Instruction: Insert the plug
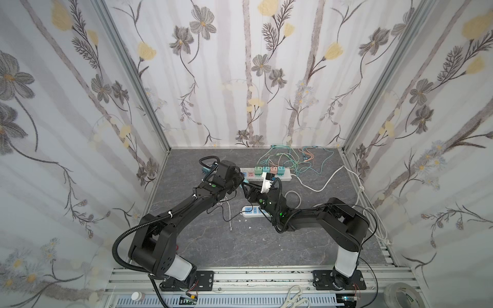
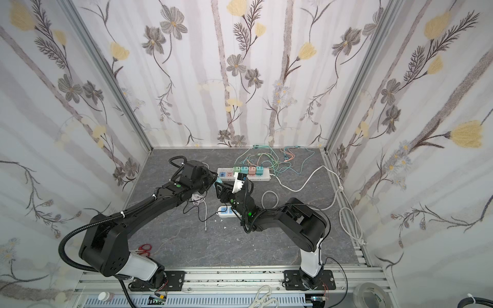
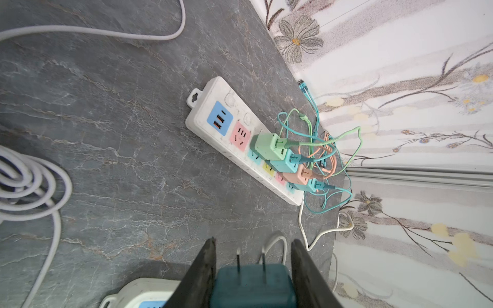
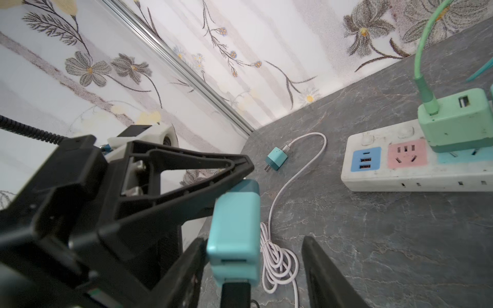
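Teal plastic cube plug (image 3: 253, 285) clamped in left gripper (image 3: 252, 241); right gripper (image 4: 253, 240) parted around it. Risk: twisting it on uneven pinch, missing pink square socket (image 3: 240, 136) ahead.

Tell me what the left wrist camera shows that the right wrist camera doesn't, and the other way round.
Only the left wrist view shows the two prongs of the teal plug, the full row of four chargers and a second power strip. Only the right wrist view shows a loose teal charger lying unplugged. Both show the teal plug gripped by the left gripper, the main power strip and its green charger.
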You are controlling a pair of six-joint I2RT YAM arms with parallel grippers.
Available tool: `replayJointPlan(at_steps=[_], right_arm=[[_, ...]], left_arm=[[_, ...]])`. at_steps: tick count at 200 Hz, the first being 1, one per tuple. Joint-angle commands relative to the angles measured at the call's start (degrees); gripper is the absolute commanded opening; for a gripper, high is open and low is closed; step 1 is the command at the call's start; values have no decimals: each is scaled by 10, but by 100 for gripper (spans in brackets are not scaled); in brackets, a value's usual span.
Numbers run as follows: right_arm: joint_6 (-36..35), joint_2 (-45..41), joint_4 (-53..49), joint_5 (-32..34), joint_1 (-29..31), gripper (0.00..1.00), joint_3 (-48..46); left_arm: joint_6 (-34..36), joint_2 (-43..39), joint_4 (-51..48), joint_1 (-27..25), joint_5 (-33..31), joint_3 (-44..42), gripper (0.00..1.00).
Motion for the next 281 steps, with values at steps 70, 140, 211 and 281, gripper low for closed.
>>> replayJointPlan(at_steps=[70,140,211,281], right_arm=[[8,30,53,-19,-2,45,19],[-21,7,41,-39,-7,9,19],[-104,-225,-186,-272,-163,0,34],[-245,-356,-544,-361,-307,0,277]], left_arm=[[-28,0,57,0,9,-15,29],[-14,-6,61,1,16,-18,34],[184,-135,-97,26,-125,5,96],[301,-196,-168,37,-167,-3,100]])
